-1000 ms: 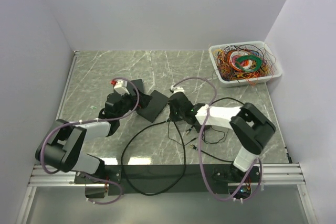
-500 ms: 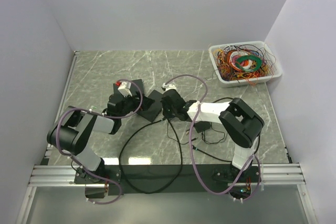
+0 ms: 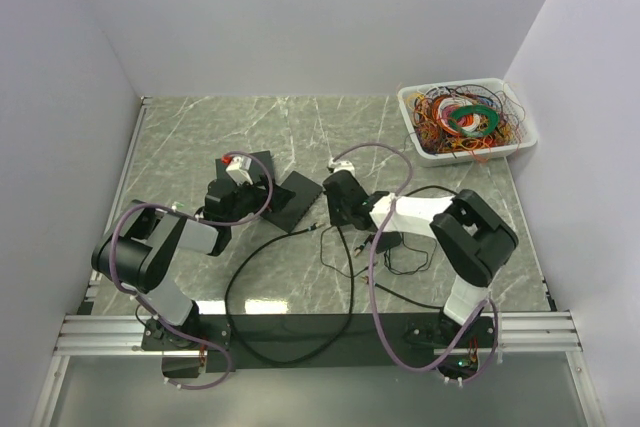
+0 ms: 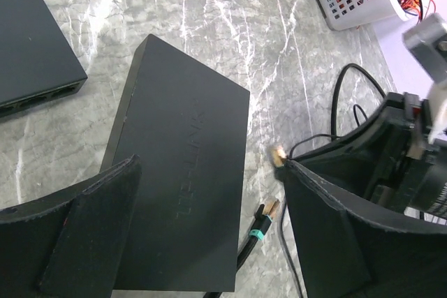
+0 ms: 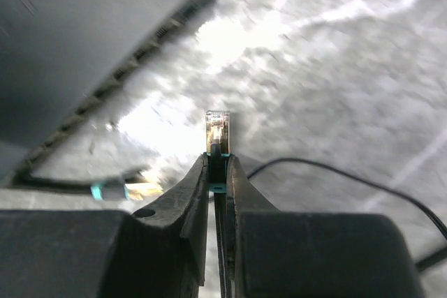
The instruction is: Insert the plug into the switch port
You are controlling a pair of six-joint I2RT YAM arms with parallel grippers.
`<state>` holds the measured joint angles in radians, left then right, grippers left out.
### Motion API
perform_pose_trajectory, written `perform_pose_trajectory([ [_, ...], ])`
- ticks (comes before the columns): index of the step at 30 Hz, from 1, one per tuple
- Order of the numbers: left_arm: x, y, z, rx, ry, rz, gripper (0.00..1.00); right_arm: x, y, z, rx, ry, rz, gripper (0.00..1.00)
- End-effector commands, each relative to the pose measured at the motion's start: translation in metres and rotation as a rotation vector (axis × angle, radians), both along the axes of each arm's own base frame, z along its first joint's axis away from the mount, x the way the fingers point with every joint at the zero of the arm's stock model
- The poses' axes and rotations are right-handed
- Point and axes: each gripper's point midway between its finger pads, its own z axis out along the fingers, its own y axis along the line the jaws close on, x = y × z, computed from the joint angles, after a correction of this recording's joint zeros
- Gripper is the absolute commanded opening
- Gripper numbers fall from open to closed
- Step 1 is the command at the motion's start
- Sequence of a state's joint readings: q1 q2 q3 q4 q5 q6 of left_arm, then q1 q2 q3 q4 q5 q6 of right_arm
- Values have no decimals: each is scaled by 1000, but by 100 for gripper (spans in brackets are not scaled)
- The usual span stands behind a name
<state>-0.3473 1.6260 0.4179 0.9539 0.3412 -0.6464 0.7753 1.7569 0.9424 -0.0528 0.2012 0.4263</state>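
Pinches the plug (image 5: pixel 217 127) in the right end effector (image 5: pixel 217 164), jaws drawn narrow on the teal boot, clear tip poking out past the fingertips. Holds it clear of the switch (image 5: pixel 77 26), off to the right of that box's port row (ports facing the plug's side, none met). Shows again from the left wrist as a gold tip at the right end effector's nose, just right of the switch's long side. Leaves a second plug (image 4: pixel 260 220), teal-banded, lying on the desk (image 3: pixel 330 127) close against the switch's near right corner.

Sets all this on grey-green marbled stone, walled by plain white panels (image 3: pixel 300 17) on three sides. Puts a white basket (image 3: pixel 415 137) of coloured wires in the far right corner, and a second switch (image 4: pixel 31 40), also black, just beyond the first and apart from the plug.

Folds the right arm (image 3: pixel 430 217) low across the desk, reaching leftward from its base toward the middle. Bends the left arm (image 3: pixel 180 237) in from the left, wrist low. Spreads the left end effector (image 4: pixel 209 172) wide above the switch, fingers (image 4: pixel 91 242) framing it on either side, holding nothing.
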Motion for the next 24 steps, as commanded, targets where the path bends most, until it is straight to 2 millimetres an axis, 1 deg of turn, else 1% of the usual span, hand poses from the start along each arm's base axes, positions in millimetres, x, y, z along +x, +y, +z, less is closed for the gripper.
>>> perform_pose_trajectory([
  [1, 6, -4, 20, -12, -82, -24, 88, 3, 0, 26, 55, -51, -15, 0],
  [3, 6, -3, 20, -14, -80, -21, 88, 5, 0, 24, 43, -49, -17, 0],
  [4, 6, -3, 22, -17, -85, -22, 88, 5, 0, 17, 29, -34, -16, 0],
  [5, 5, -4, 22, -17, -85, -23, 88, 5, 1, 14, 27, -27, -15, 0],
  [9, 5, -3, 24, -19, -86, -20, 88, -2, 11, 2, 51, 11, 7, 0],
  [12, 6, -2, 23, -8, -82, -14, 88, -20, 31, -9, 69, 39, 51, 0],
  [13, 7, -2, 21, -4, -78, -12, 88, -31, 44, -15, 65, 53, 78, 0],
  [16, 9, -2, 17, 3, -68, -9, 88, -48, 66, -23, 63, 72, 126, 0],
  [17, 10, -2, 16, 6, -67, -5, 88, -59, 75, -24, 65, 79, 158, 0],
  [19, 11, 0, 13, 15, -58, 1, 88, -61, 84, -19, 96, 67, 169, 0],
  [21, 14, 4, 11, 27, -52, 19, 88, -63, 82, -18, 100, 67, 169, 0],
  [23, 16, 7, 11, 35, -56, 32, 88, -60, 72, -16, 71, 46, 155, 0],
  [24, 17, 9, 9, 41, -49, 41, 88, -55, 67, -13, 62, 34, 147, 0],
])
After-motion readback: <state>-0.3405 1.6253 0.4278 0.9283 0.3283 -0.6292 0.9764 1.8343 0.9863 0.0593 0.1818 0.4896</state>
